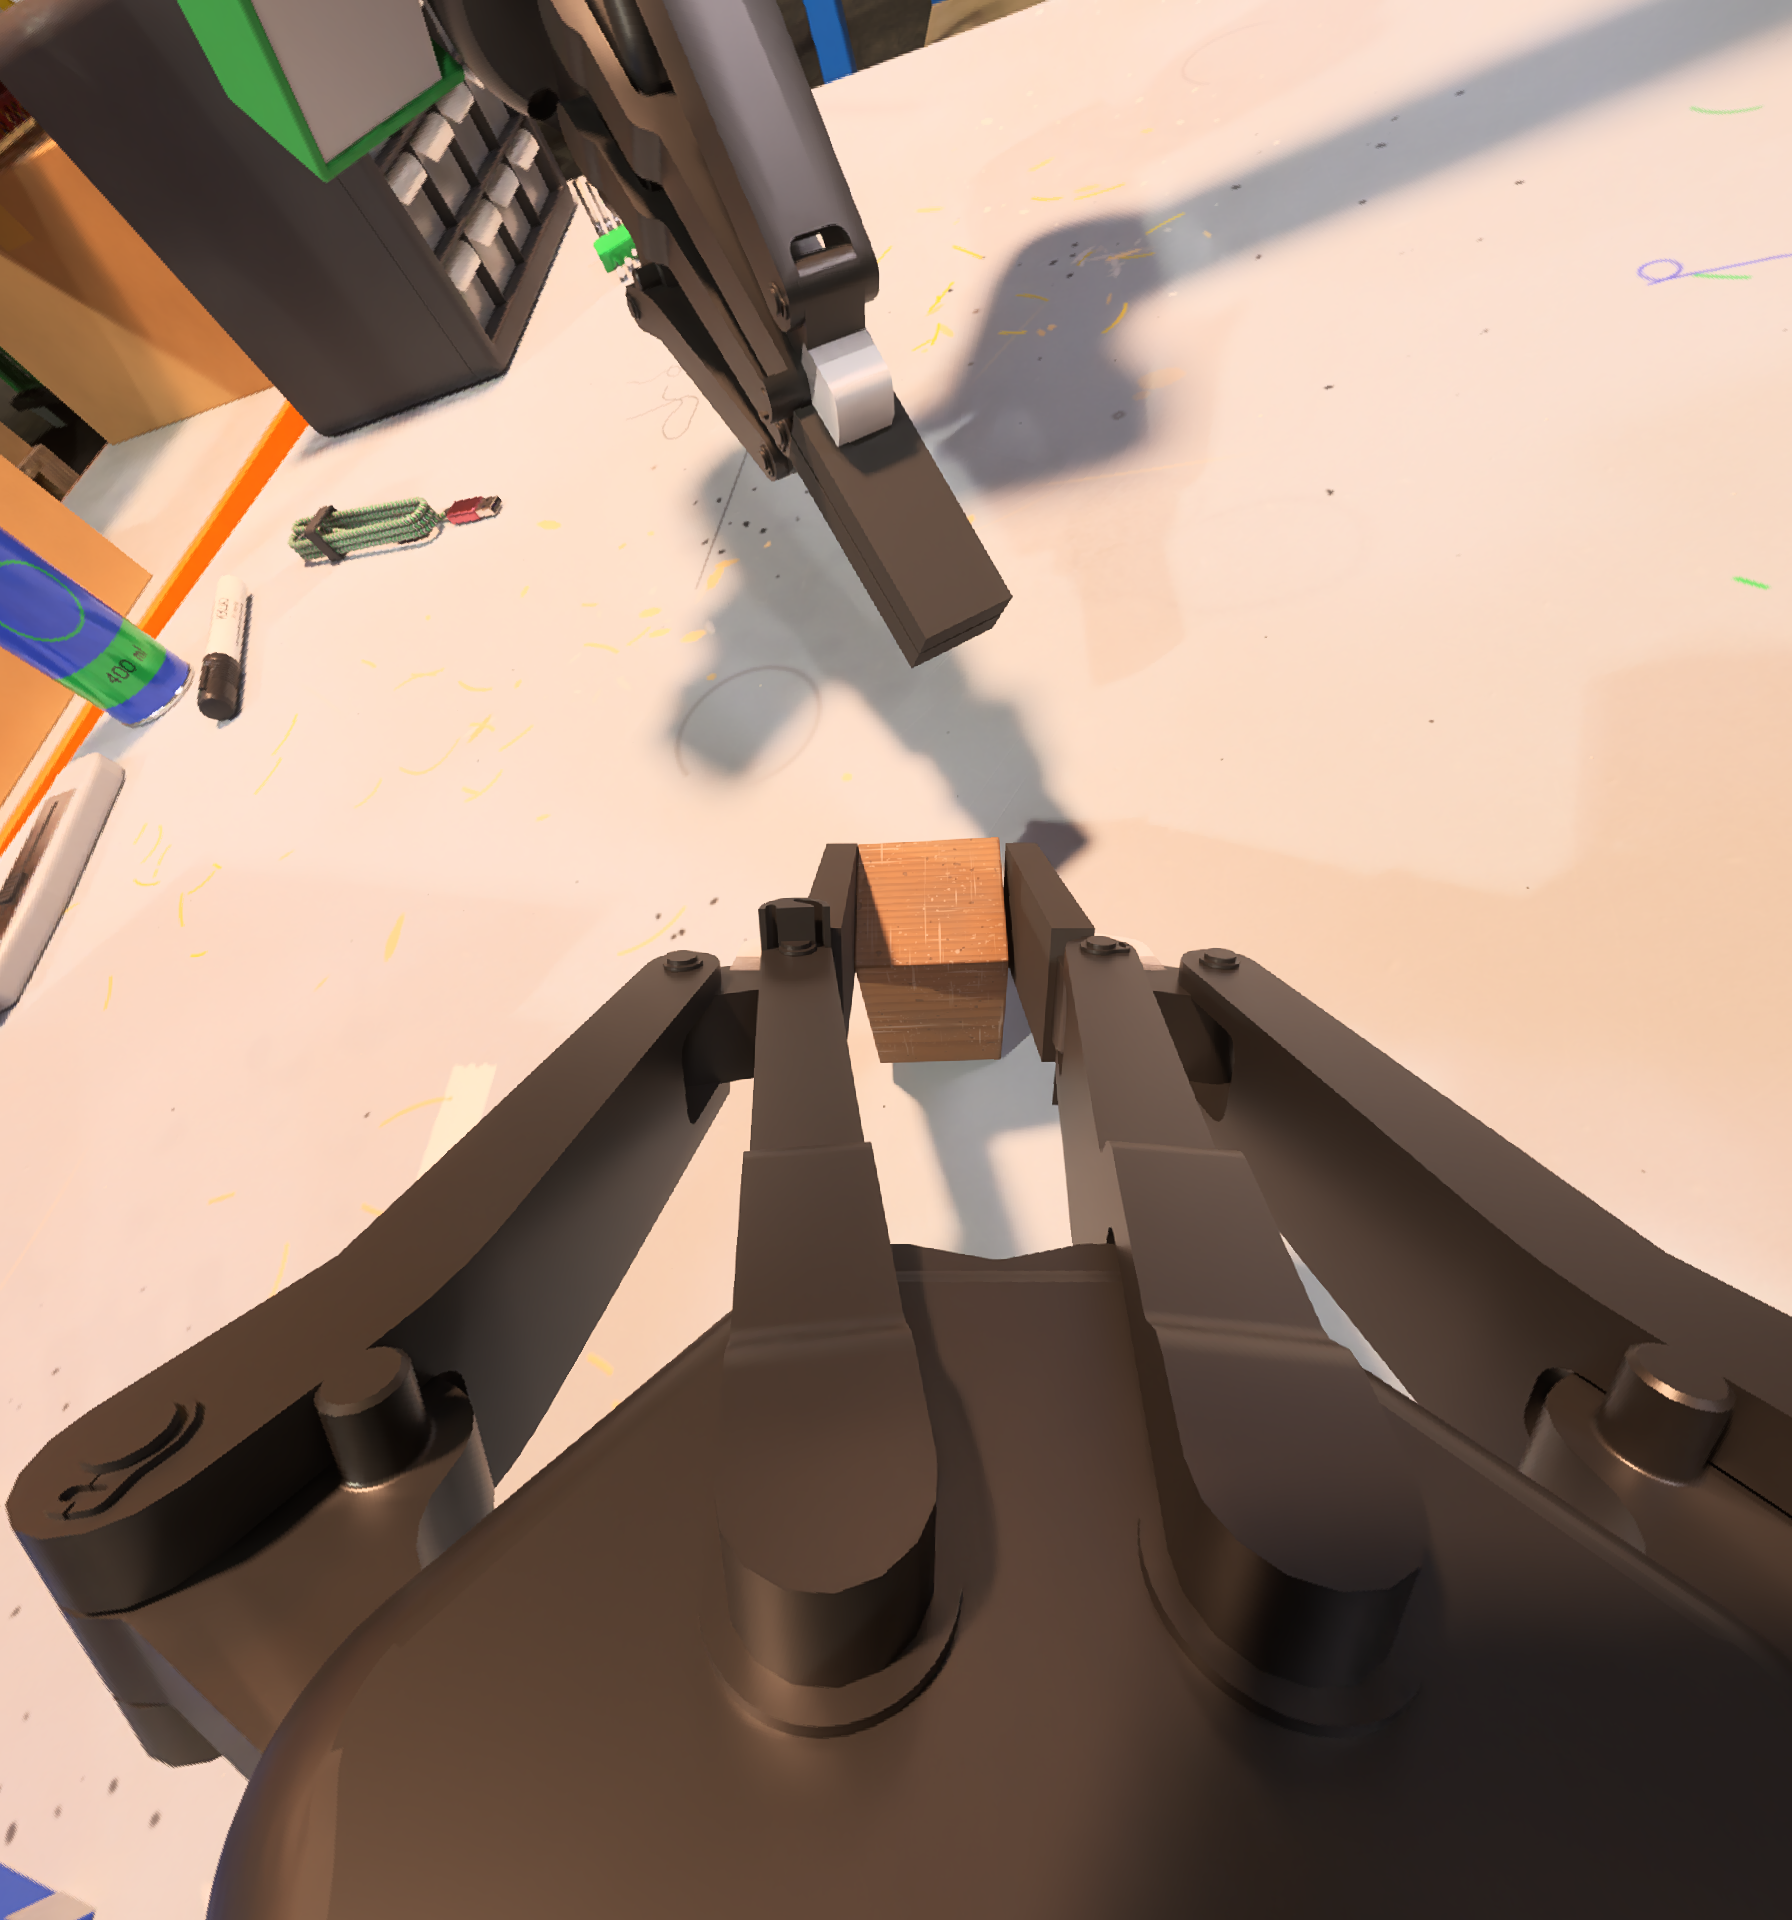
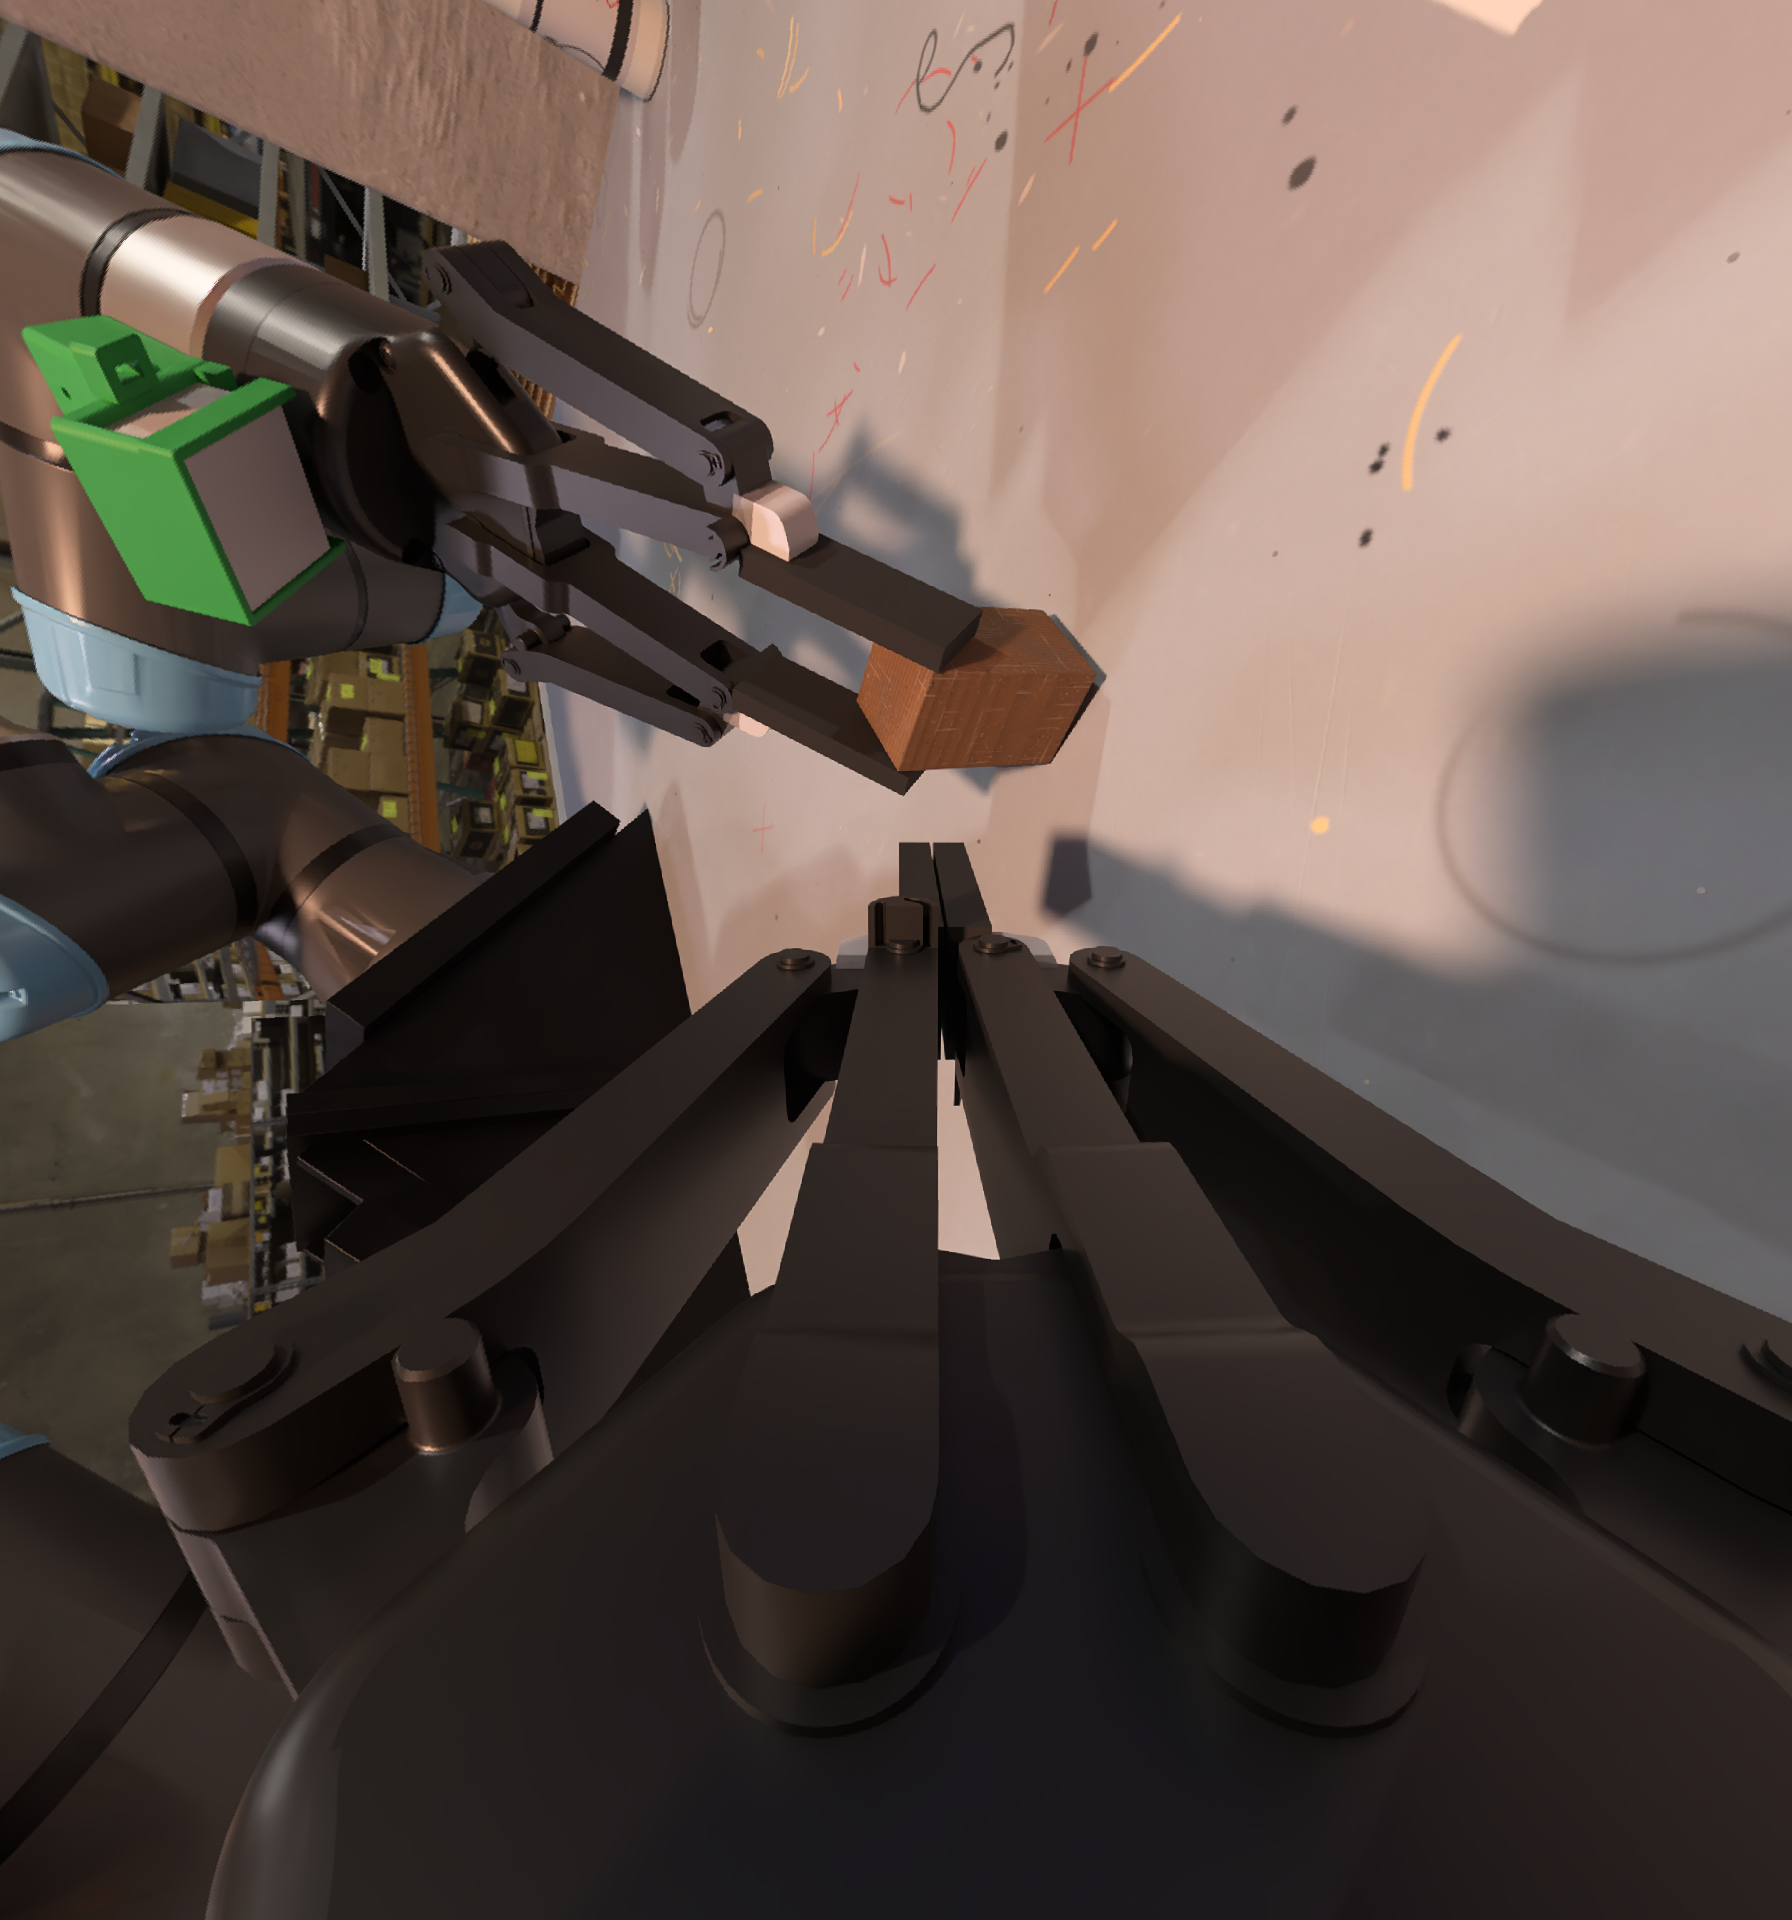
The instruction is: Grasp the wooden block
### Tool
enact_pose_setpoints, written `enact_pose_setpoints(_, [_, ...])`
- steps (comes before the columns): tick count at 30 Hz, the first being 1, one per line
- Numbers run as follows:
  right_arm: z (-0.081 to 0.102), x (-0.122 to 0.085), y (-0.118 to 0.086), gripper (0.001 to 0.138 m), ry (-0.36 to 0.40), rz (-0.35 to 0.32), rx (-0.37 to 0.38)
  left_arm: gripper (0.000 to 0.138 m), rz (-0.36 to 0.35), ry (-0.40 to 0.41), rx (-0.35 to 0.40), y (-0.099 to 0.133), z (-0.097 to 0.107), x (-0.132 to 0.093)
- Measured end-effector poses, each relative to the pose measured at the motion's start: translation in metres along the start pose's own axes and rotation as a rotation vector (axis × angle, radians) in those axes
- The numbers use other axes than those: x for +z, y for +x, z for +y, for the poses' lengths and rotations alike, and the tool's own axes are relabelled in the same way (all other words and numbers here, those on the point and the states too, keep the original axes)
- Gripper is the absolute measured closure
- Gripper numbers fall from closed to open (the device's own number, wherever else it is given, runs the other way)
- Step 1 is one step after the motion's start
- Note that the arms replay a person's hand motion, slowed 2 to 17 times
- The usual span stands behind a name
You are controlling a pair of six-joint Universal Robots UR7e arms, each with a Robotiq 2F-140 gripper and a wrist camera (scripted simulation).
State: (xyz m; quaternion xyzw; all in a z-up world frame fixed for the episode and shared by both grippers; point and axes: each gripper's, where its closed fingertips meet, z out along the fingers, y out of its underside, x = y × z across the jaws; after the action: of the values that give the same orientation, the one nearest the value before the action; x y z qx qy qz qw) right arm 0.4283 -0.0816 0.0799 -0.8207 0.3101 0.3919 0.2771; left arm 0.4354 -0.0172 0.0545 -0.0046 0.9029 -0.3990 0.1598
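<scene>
Gripping the wooden block (image 1: 931, 940) between both pads of the left gripper (image 1: 931, 914), apparently lifted just clear of the pale tabletop (image 1: 1391, 727) (grasp looking complete). Hovering nearby, holding nothing: the right gripper (image 2: 933, 873), fingers pressed together.

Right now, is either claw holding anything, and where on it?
The left claw holds the wooden block by two opposite side faces, one finger on each. The right claw is shut on nothing.
</scene>
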Motion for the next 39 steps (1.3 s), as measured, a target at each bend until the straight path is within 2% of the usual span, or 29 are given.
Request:
enact_pose_setpoints(18, [-0.0013,-0.0016,-0.0061,0.138,0.017,-0.042,0.007,0.101,0.001,0.000,-0.003,-0.0004,-0.0003,0.0004])
enact_pose_setpoints(39, [-0.0004,0.0004,-0.0028,0.138,0.008,-0.034,0.018,0.101,-0.002,-0.001,0.003,-0.0004,-0.0006,0.0006])
